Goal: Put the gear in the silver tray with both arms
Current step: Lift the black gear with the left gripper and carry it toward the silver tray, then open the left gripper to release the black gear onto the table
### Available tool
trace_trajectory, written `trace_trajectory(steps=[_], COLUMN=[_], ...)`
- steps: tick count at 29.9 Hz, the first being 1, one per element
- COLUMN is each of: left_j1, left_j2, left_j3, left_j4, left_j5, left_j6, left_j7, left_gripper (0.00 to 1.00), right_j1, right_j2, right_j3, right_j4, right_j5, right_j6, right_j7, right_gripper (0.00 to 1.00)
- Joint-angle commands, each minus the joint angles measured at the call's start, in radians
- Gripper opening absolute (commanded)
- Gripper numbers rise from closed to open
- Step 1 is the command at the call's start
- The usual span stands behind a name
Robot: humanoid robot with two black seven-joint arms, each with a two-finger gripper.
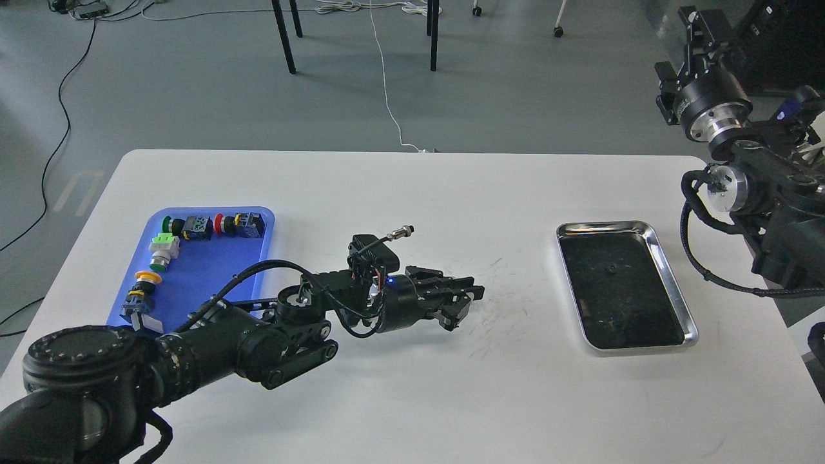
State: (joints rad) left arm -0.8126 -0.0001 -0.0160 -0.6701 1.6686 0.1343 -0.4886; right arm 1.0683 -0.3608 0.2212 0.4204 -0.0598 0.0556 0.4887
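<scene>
Our left hand [461, 299] hovers mid-worktop [412, 193], fingers slightly parted, grip contents unclear. Right hand [699, 26] raised, state unclear. Silver tray [673, 283] right, well apart. Any gear could slip out mid-handover.

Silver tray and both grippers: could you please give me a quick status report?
Left gripper nearly closed, contents unclear, over mid-table. Right gripper raised at table's right edge, state unclear. Silver tray empty. Path clear.

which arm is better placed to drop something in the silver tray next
Probably the left: its gripper is out over the table, pointing toward the silver tray. The right arm is raised off the table's right edge, its gripper unclear.
</scene>
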Motion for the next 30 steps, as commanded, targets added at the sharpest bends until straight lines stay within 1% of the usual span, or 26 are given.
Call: trace_trajectory(steps=[1, 9, 16, 21, 27, 29, 30], left_j1=[0.006, 0.018, 0.021, 0.021, 0.021, 0.020, 0.020], left_j2=[0.000, 0.000, 0.000, 0.000, 0.000, 0.000, 0.000], left_j3=[-0.002, -0.002, -0.001, -0.001, -0.001, -0.001, -0.001], left_j4=[0.000, -0.028, -0.029, -0.029, -0.029, -0.029, -0.029], left_j5=[0.000, -0.004, -0.007, -0.007, -0.010, -0.010, -0.012], left_j6=[0.001, 0.001, 0.001, 0.001, 0.001, 0.002, 0.002], left_j7=[0.000, 0.000, 0.000, 0.000, 0.000, 0.000, 0.000], left_gripper=[0.11, 0.13, 0.21, 0.23, 0.29, 0.35, 0.36], right_j1=[0.001, 0.001, 0.001, 0.001, -0.001, -0.001, -0.001], right_j2=[-0.003, 0.000, 0.000, 0.002, 0.002, 0.002, 0.002], right_j3=[-0.002, -0.002, -0.002, -0.003, -0.003, -0.005, -0.005], right_j4=[0.000, -0.012, -0.012, -0.012, -0.012, -0.012, -0.012], right_j5=[0.000, 0.000, 0.000, -0.002, -0.002, -0.002, -0.002], right_j6=[0.000, 0.000, 0.001, 0.000, 0.001, 0.001, 0.001], right_j7=[0.000, 0.000, 0.000, 0.000, 0.000, 0.000, 0.000], right_gripper=[0.94, 0.94, 0.94, 0.94, 0.94, 0.94, 0.94])
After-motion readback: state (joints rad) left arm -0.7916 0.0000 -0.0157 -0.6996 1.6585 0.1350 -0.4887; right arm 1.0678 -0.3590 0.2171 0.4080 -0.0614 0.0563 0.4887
